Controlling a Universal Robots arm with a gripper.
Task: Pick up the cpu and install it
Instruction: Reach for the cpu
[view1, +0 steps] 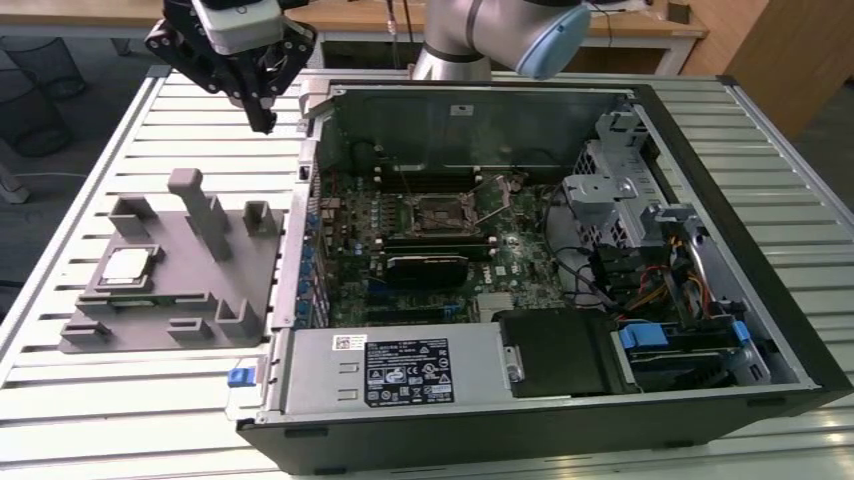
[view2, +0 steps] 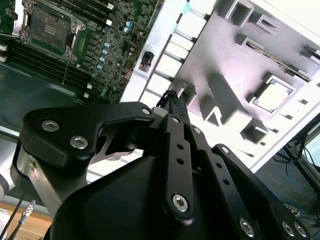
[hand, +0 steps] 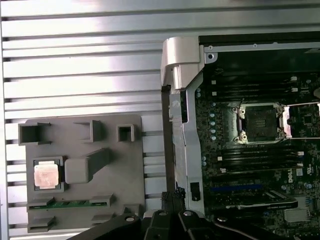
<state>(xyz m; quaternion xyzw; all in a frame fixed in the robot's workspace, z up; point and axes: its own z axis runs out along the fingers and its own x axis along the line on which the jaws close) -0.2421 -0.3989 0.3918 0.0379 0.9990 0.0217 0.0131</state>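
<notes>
The tool (view1: 267, 122) hangs above the slatted counter (view1: 134, 400), its fingers pressed together to a point and holding nothing. In the exterior view it sits beyond the grey tray (view1: 140, 335), near the far corner of the open computer case (view1: 534, 410). The cpu (view1: 127, 263) lies flat in a square pocket of that tray, silver face up, well apart from the tool. In both wrist views it rests there untouched (hand: 46, 175) (view2: 274, 94). On the green board inside the case, the black socket frame (view1: 441, 213) stands open, with its metal lever swung aside.
</notes>
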